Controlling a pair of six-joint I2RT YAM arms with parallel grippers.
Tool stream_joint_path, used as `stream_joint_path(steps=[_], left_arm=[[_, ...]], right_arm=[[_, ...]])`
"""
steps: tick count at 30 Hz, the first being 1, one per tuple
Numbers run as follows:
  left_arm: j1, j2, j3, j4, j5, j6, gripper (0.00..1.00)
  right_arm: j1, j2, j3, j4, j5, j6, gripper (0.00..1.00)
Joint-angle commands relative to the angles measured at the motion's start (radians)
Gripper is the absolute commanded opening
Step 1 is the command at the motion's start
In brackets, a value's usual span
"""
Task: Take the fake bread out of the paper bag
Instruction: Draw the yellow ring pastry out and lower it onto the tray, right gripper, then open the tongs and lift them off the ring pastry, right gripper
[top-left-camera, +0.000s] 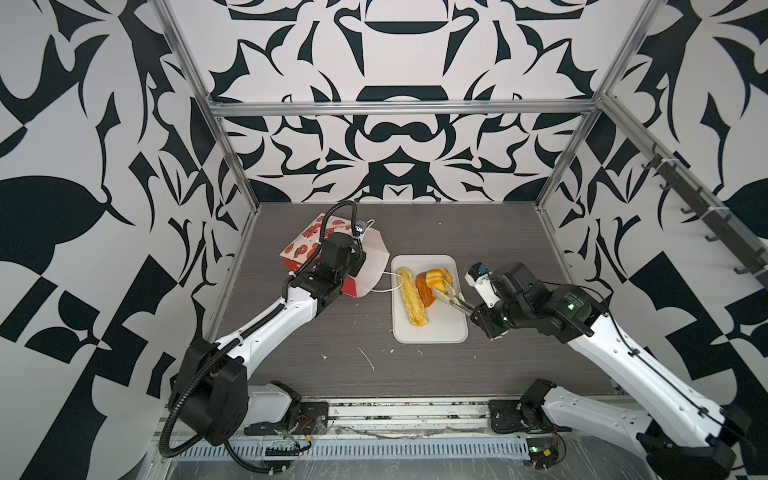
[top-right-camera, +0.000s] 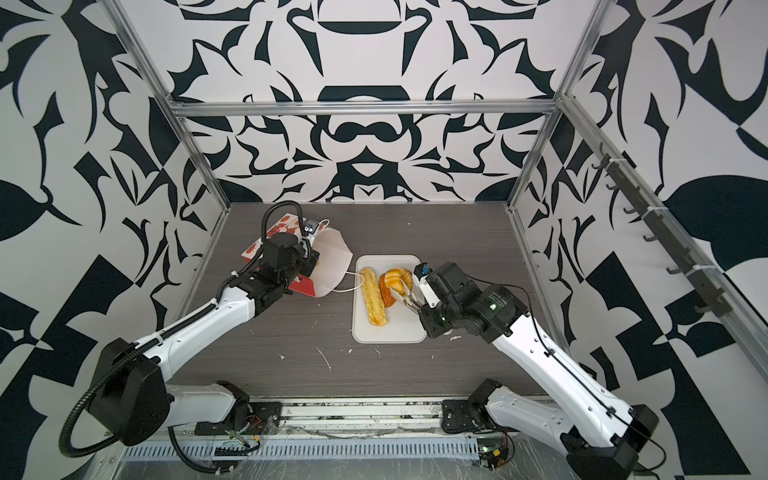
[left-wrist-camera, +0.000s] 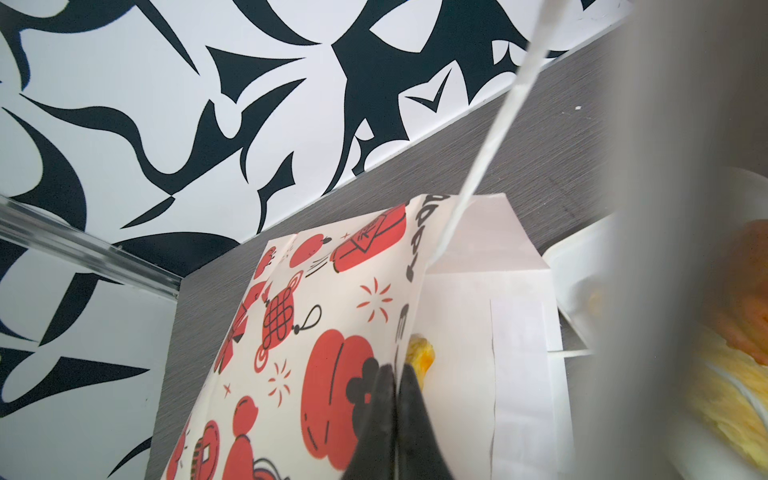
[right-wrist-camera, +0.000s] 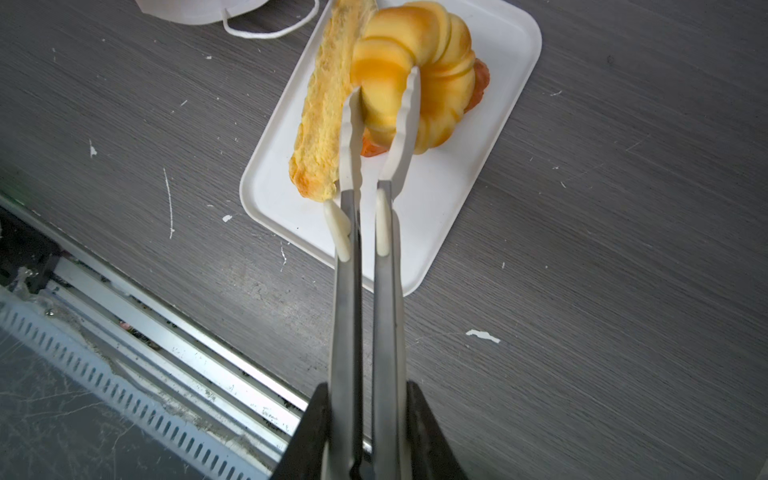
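The table (top-left-camera: 332, 345) lies bare in front of and behind the white tray (top-left-camera: 444, 328), which sits mid-table, well apart from the walls; the paper bag (top-left-camera: 305, 247) lies on its side near the left frame, mouth toward the tray; the left gripper (left-wrist-camera: 397, 419) is pinched tight on the bag's mouth edge, a yellow pastry (left-wrist-camera: 422, 353) just inside; the right gripper (right-wrist-camera: 365, 436) clamps tongs (right-wrist-camera: 365, 249), whose tips squeeze the ring bun (right-wrist-camera: 415, 70) over the tray, beside the long stick (right-wrist-camera: 322, 116), above an orange piece (top-left-camera: 424, 291).
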Motion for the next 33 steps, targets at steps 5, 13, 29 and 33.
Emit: stream_joint_path(steps=[5, 13, 29, 33], left_arm=[[0.006, -0.036, -0.037, 0.038, -0.010, -0.014, 0.00], [0.007, -0.036, -0.056, 0.065, 0.003, -0.018, 0.00], [0.026, -0.036, -0.099, 0.125, 0.035, -0.036, 0.00], [0.031, -0.037, -0.099, 0.129, 0.040, -0.036, 0.00]], right_arm=[[0.027, 0.076, 0.124, -0.212, 0.028, 0.057, 0.00], [0.068, 0.080, 0.072, -0.248, 0.008, 0.147, 0.00], [0.175, 0.204, 0.014, -0.195, 0.015, 0.178, 0.02], [0.174, 0.212, 0.020, -0.180, 0.022, 0.178, 0.13]])
